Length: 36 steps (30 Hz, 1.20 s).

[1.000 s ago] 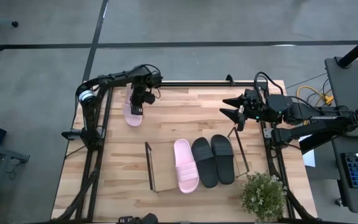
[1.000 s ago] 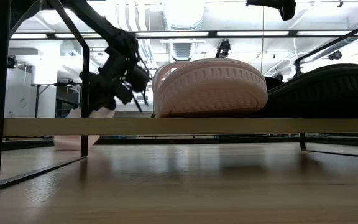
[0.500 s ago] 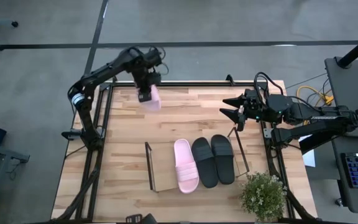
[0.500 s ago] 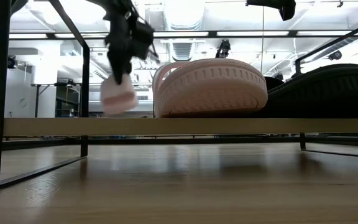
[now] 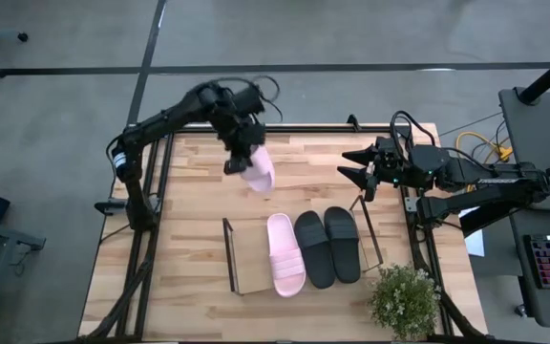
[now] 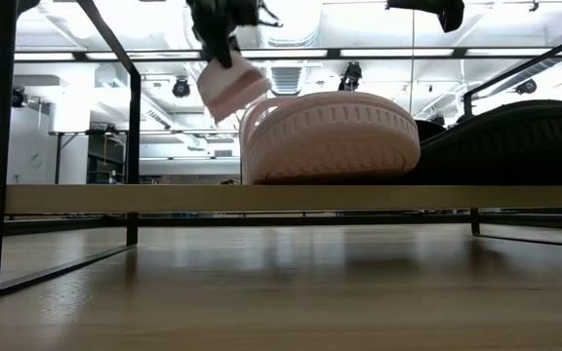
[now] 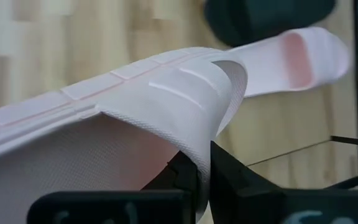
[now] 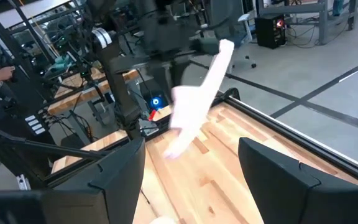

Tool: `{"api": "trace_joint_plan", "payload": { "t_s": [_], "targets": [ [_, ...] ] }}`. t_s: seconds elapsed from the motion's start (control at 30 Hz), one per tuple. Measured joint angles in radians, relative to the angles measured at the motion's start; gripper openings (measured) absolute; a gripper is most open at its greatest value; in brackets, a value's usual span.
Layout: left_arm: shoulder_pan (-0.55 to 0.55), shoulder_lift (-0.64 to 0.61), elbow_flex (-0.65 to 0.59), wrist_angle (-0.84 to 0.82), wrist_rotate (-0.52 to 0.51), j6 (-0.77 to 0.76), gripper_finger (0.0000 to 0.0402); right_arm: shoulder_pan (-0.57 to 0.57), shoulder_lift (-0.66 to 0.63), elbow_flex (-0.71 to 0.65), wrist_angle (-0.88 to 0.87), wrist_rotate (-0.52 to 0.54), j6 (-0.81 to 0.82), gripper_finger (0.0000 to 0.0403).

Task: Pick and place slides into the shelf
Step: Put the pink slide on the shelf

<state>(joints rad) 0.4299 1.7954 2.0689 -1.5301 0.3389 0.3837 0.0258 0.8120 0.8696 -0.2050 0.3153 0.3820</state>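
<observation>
Left gripper [image 5: 240, 153] is clamped on the strap of the fourth slide, a pale pink one [image 5: 259, 170], and holds it in the air above the far-left part of the table [image 5: 189, 248]; the left wrist view shows both fingers pinched together through the strap, strap side toward the camera. In the low view the carried pink slide [image 6: 230, 88] hangs tilted, well above the shelf's base level. The shelf [image 5: 229, 256] sits at the near middle of the table, and three slides are already in it: a pink one [image 5: 285, 253], then two black ones [image 5: 313, 248] [image 5: 342, 244] to its right, all lying with long axes running near-to-far. The only open bay is the left end, between the left wire frame and the seated pink slide. That gap lies nearer than the held slide and slightly to its left. The held slide's long axis looks skewed off the near-far line of the shelved ones, so I judge it needs some turning to line up before it goes down. Left arm is plainly the nearer one to that gap. Right gripper [image 5: 354, 164] waits at the far-right edge of the table, fingers spread apart and empty, pointing left across the table.
</observation>
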Motion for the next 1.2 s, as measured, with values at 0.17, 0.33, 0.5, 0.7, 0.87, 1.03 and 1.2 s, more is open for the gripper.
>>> {"api": "trace_joint_plan", "payload": {
  "t_s": [0.17, 0.33, 0.5, 0.7, 0.87, 1.03, 1.2],
  "targets": [
    [-0.126, 0.001, -0.003, 0.004, -0.002, -0.062, 0.0000, 0.000, 0.000, 0.000, 0.000, 0.000, 0.003, 0.0249],
    [-0.217, 0.001, -0.003, 0.052, -0.003, -0.186, 0.0000, 0.000, 0.000, 0.000, 0.000, 0.000, 0.002, 0.0249],
    [-0.283, 0.012, -0.013, 0.082, -0.002, -0.346, 0.0000, 0.000, 0.000, 0.000, 0.000, 0.000, 0.003, 0.0249],
    [-0.351, 0.045, -0.013, 0.046, 0.021, -0.402, 0.0000, 0.000, 0.000, 0.000, 0.000, 0.000, 0.003, 0.0249],
    [-0.389, 0.070, -0.014, 0.007, 0.038, -0.420, 0.0000, 0.000, 0.000, 0.000, 0.000, 0.000, 0.003, 0.0249],
    [-0.423, 0.096, -0.015, -0.038, 0.037, -0.432, 0.0000, 0.000, 0.000, 0.000, -0.001, 0.000, 0.003, 0.0249],
    [-0.458, 0.132, -0.015, -0.040, 0.106, -0.458, 0.0000, 0.000, 0.000, 0.000, -0.002, -0.004, 0.003, 0.0249]
  ]
}}
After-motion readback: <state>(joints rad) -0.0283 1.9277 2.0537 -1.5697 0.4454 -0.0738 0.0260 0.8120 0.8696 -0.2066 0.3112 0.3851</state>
